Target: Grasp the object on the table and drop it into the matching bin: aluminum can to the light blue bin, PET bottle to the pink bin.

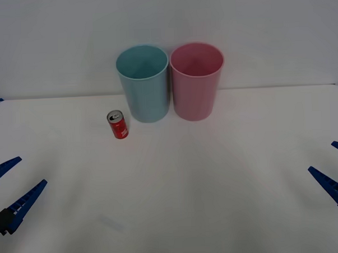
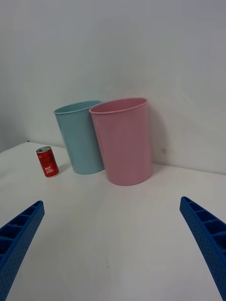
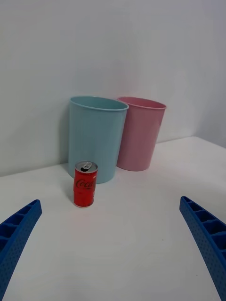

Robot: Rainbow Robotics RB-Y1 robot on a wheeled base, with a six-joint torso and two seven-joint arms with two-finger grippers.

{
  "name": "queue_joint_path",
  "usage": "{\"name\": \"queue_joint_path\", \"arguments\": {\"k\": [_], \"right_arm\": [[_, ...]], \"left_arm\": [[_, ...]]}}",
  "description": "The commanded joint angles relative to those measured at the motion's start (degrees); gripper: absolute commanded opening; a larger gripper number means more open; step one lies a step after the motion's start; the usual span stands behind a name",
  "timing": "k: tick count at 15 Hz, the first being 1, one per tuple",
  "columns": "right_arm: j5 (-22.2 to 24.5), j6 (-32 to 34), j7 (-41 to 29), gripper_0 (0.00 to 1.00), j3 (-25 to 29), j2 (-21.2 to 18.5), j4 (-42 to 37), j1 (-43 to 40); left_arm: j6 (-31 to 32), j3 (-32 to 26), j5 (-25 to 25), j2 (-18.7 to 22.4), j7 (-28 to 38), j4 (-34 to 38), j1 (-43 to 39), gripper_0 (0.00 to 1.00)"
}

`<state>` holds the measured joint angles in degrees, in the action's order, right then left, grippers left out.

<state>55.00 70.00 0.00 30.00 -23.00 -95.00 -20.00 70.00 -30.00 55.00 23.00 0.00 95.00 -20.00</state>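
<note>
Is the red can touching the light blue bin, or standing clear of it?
Apart. In the front view, white table shows between the red can and the light blue bin; the right wrist view shows the same gap.

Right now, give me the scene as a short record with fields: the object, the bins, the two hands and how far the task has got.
object: red aluminum can, upright on the table, untouched
can position: in front of and to the robot's left of the light blue bin, a small gap between them
bins: light blue bin and pink bin side by side at the far edge, pink on the robot's right
left hand: open, raised at the near left edge
right hand: open, raised at the near right edge
task state: can not yet grasped
</note>
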Motion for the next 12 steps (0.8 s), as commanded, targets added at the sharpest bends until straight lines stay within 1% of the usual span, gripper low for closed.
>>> {"name": "queue_joint_path", "arguments": {"k": [1, 2, 9, 12], "right_arm": [[0.0, 0.0, 0.0, 1.0, 0.0, 0.0, 0.0, 0.0], [0.0, 0.0, 0.0, 1.0, 0.0, 0.0, 0.0, 0.0], [0.0, 0.0, 0.0, 1.0, 0.0, 0.0, 0.0, 0.0], [0.0, 0.0, 0.0, 1.0, 0.0, 0.0, 0.0, 0.0]], "left_arm": [[0.0, 0.0, 0.0, 0.0, 0.0, 0.0, 0.0, 1.0], [0.0, -0.3, -0.1, -0.6, 0.0, -1.1, -0.5, 1.0], [-1.3, -0.6, -0.2, -0.4, -0.3, -1.2, -1.2, 1.0], [-5.1, 1.3, -0.1, -0.4, -0.8, -1.2, -2.3, 1.0]]}}
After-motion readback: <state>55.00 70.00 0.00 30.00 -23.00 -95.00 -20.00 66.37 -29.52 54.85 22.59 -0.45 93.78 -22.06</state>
